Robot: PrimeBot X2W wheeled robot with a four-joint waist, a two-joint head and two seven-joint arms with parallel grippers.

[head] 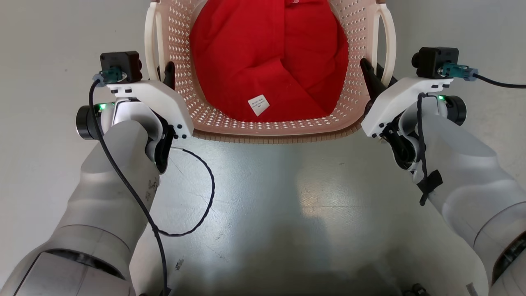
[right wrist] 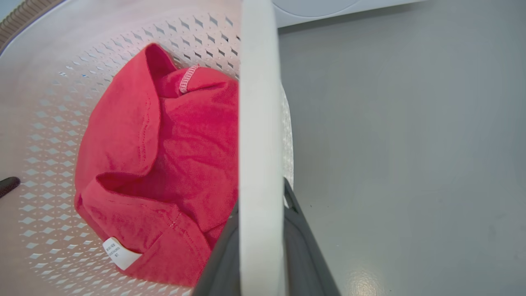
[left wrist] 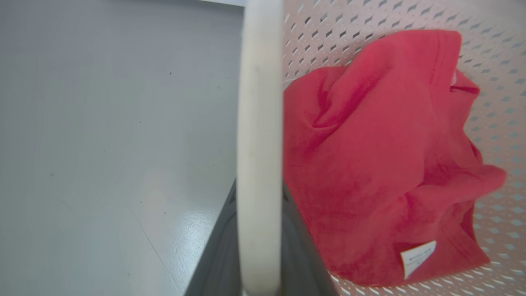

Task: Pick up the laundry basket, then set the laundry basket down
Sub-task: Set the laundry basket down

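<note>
Around the laundry basket [head: 271,128], wide grey floor [head: 287,205].

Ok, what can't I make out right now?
Head view: laundry basket far end cut by top edge; underside hidden by its walls, so lift unclear.
Wrist views: left hand and right hand fingertips hidden behind the white handles.
Head view: label on red garment, print too small.
</note>
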